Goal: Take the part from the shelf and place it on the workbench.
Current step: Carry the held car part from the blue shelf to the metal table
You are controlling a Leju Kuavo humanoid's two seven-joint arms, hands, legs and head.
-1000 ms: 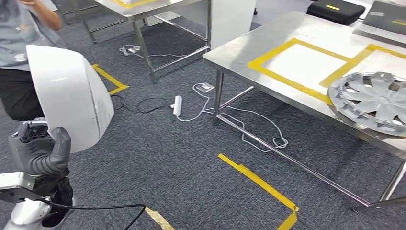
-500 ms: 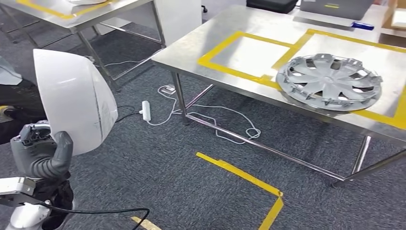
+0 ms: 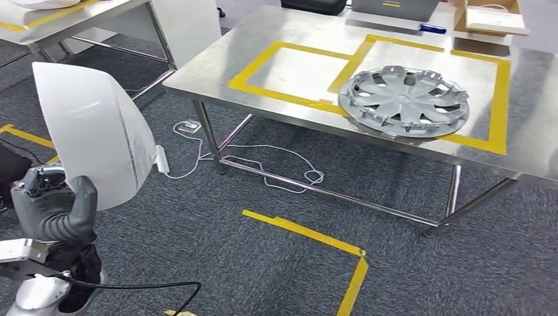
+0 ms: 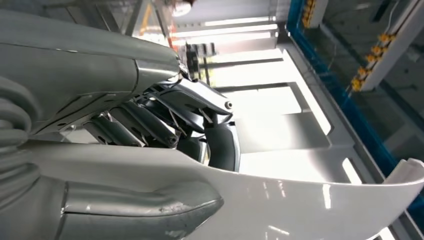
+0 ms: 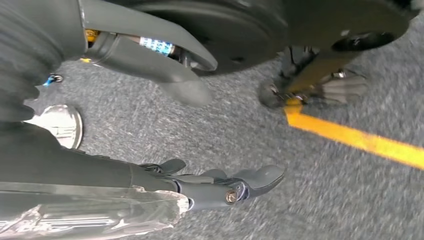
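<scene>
A large white curved shell part (image 3: 92, 131) stands upright at the left of the head view, and my left hand (image 3: 56, 207) grips its lower edge. The left wrist view shows that hand (image 4: 150, 115) with its thumb (image 4: 140, 205) pressed on the part's glossy white surface (image 4: 300, 200). The steel workbench (image 3: 217, 62) stands ahead to the right, marked with two yellow-taped squares. The left square (image 3: 299, 66) is bare; a silver wheel cover (image 3: 408, 99) lies in the right one. My right hand (image 5: 125, 172) hangs over the carpet, fingers apart and holding nothing.
A white power strip (image 3: 161, 160) and loose cables lie on the carpet by the workbench's left legs. Yellow floor tape (image 3: 309, 234) runs in front of it. A cardboard box (image 3: 490, 16) and a blue marker (image 3: 431, 28) sit at the bench's far edge. Another steel table (image 3: 79, 13) stands at the far left.
The camera has turned, so the workbench and wheel cover have slid left and more into view. The person at the far left has passed almost out of view. My left hand still holds the white part.
</scene>
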